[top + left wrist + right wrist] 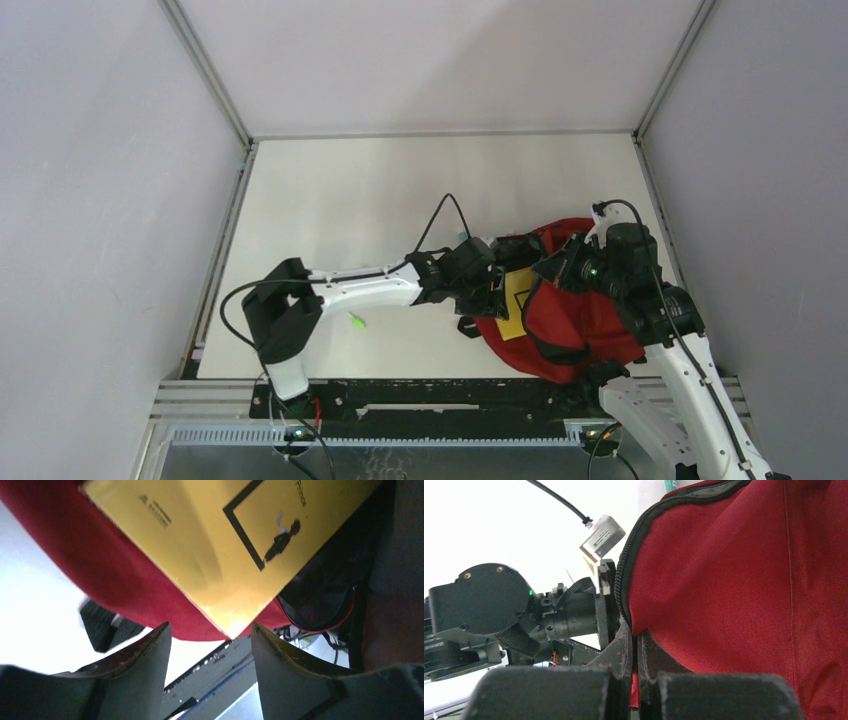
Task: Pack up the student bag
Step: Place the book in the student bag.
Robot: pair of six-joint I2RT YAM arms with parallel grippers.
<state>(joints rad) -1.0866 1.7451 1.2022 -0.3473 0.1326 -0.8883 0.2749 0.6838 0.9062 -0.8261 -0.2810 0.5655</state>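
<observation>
The student bag (pixel 575 320), red with black zipper trim, lies at the table's right near side. A yellow book (pixel 517 298) with a black square and figure on its cover lies partly inside the open bag. Its lower corner (pixel 231 630) hangs just above the gap of my left gripper (pixel 211 626), which is open, and neither finger touches it. The bag's dark mouth (pixel 325 585) shows right of the book. My right gripper (pixel 635 630) is shut on the bag's red fabric edge beside the zipper (pixel 624 575), holding it up.
A small green object (pixel 356 321) lies on the table under the left arm. A black rail (pixel 430 395) runs along the near edge. Grey walls close in both sides. The left arm's wrist (pixel 479 605) sits close to the bag's rim.
</observation>
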